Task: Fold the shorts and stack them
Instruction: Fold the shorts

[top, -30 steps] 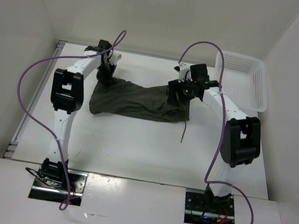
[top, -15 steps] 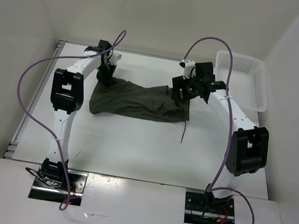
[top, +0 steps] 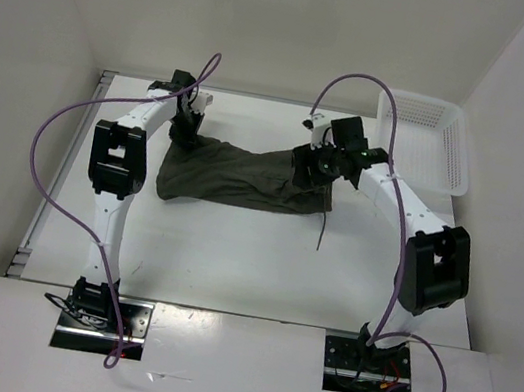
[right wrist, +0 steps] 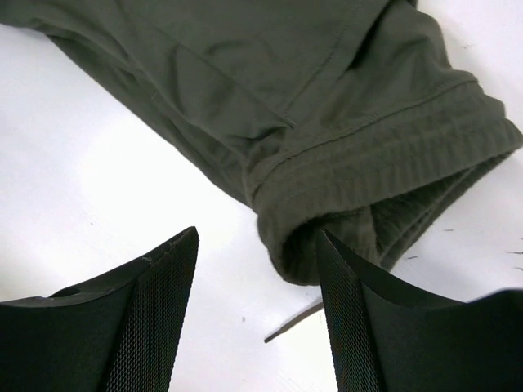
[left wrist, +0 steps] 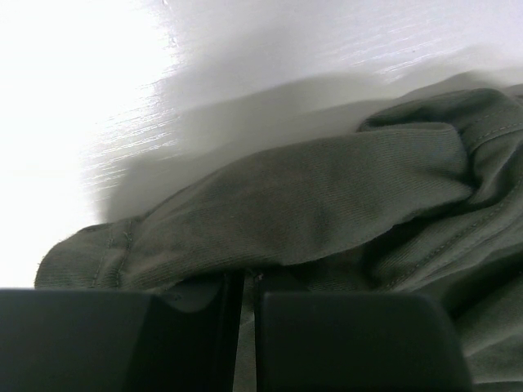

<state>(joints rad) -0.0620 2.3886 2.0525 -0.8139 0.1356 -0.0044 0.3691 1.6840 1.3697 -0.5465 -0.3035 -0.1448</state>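
Note:
The dark olive shorts (top: 245,178) lie spread across the far middle of the table, legs to the left and waistband to the right. My left gripper (top: 187,132) is at their far left corner; in the left wrist view it (left wrist: 248,282) is shut on a fold of the shorts (left wrist: 327,204). My right gripper (top: 313,165) hovers at the waistband end. In the right wrist view it (right wrist: 257,237) stands open, and the ribbed waistband corner of the shorts (right wrist: 327,98) reaches in between its fingers (right wrist: 163,302), close to the right one. The drawstring (top: 322,232) trails toward me.
A white plastic basket (top: 425,133) stands at the far right corner. White walls close in the table on the left, back and right. Purple cables loop above both arms.
The right arm's elbow has swung out to the right and its gripper has shifted a little over the waistband, its jaws narrowing slightly. The left arm and the shorts have not moved.

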